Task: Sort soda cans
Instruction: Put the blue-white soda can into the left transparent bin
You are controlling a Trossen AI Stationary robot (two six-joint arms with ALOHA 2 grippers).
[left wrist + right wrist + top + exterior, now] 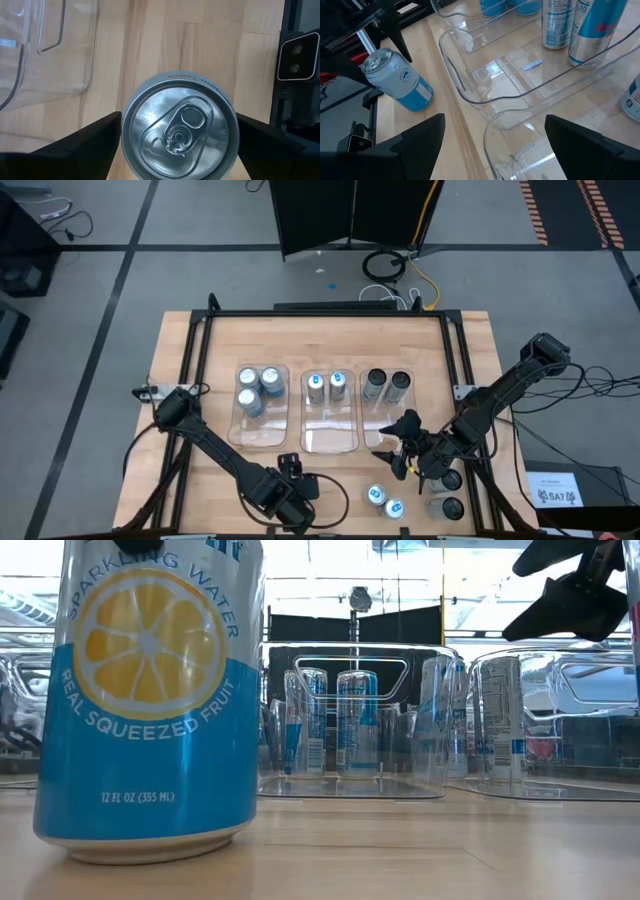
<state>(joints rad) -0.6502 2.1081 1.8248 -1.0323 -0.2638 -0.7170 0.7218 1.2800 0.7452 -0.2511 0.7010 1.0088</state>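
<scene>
Straddling a silver-topped can at lower centre of its wrist view, the left gripper stands spread, ready to clench. In the high view's lower right, the right gripper hovers released, empty, above the right bin.

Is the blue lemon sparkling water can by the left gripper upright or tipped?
Upright: the blue lemon sparkling water can stands on its base on the wooden table, silver top facing the left gripper.

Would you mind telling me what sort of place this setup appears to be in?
Most likely a robotics lab or workshop: a framed wooden table stands on a grey floor marked with tape lines, loose cables lie behind it, and two arms sort cans into clear bins.
</scene>
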